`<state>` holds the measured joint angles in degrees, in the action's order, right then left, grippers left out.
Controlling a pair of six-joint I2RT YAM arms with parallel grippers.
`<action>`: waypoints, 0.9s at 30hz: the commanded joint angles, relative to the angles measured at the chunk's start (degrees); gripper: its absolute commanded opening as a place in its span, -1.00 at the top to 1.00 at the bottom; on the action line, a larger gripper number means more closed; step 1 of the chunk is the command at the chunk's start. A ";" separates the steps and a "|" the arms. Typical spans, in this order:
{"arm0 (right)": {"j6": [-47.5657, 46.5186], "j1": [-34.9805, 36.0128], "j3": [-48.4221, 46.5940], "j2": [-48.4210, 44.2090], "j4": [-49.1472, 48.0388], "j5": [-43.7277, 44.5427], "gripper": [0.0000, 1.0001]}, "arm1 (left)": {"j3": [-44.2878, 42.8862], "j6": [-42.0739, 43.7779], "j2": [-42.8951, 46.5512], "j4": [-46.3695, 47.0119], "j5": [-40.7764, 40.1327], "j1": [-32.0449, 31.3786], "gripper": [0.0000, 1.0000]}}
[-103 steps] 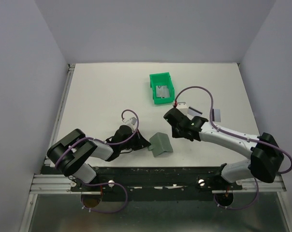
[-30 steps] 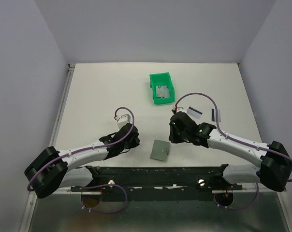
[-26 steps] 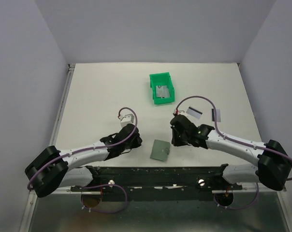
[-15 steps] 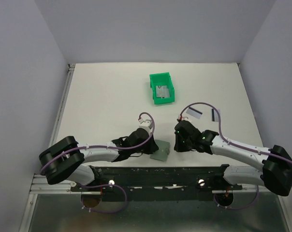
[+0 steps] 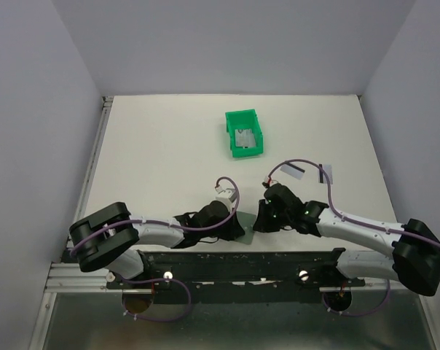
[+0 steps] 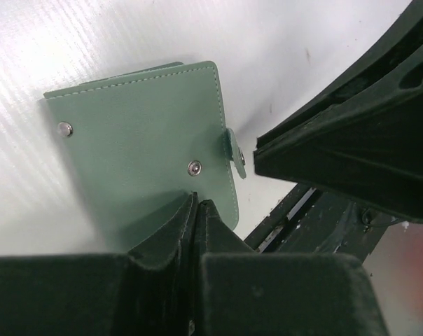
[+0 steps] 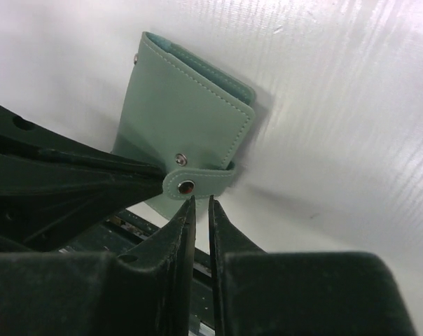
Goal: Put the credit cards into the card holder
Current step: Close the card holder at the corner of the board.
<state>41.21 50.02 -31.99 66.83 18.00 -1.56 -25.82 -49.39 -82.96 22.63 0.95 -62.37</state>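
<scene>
Two loose cards [image 5: 293, 170]; one holder [image 6: 141, 140]; bin [image 5: 247, 152]

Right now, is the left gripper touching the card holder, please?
Cannot tell: in the left wrist view the left gripper overlaps the card holder at its near edge, but neither contact nor a gap shows plainly.

The holder [image 6: 141, 140] looks like smooth, matt green leather or imitation leather, edged with pale stitching. Its snap studs [image 6: 193, 168] are shiny metal. The bench [image 6: 92, 35] is white and slightly glossy, with fine ribbed streaks. The left tool [image 6: 195, 204] and right tool [image 7: 201, 203] look like matt black plastic. The bin [image 5: 248, 152] is green plastic.
</scene>
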 commanded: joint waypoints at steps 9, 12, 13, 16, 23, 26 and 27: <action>2.21 -0.27 1.31 4.28 -9.03 -1.60 0.58 | 1.74 -1.86 14.47 -9.87 -7.79 -0.47 0.74; 1.86 -0.36 0.96 4.71 -9.21 -1.34 0.58 | 2.71 -2.64 18.00 -14.18 -11.48 -0.47 0.66; 1.86 -0.36 0.88 4.98 -9.12 -1.60 0.58 | 3.23 -3.17 17.92 -15.50 -12.28 -0.47 0.66; 1.59 -0.36 0.61 5.77 -9.65 -1.95 0.59 | 4.11 -3.78 15.12 -16.65 -12.64 -0.30 0.69; 1.50 -0.36 0.52 6.56 -10.09 -1.86 0.58 | 5.35 -5.19 7.56 -11.91 -10.97 -0.30 0.76; 1.15 -0.36 0.26 6.91 -10.79 -2.92 0.58 | 4.56 -5.11 5.62 -10.60 -9.83 -0.39 0.79; 0.89 -0.36 0.17 6.91 -11.05 -3.35 0.57 | 4.55 -5.02 5.09 -10.16 -9.57 -0.39 0.79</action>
<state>42.61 49.87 -31.44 72.84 8.80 -3.18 -21.26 -54.39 -75.00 12.82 -8.99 -62.70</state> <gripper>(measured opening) 0.210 0.110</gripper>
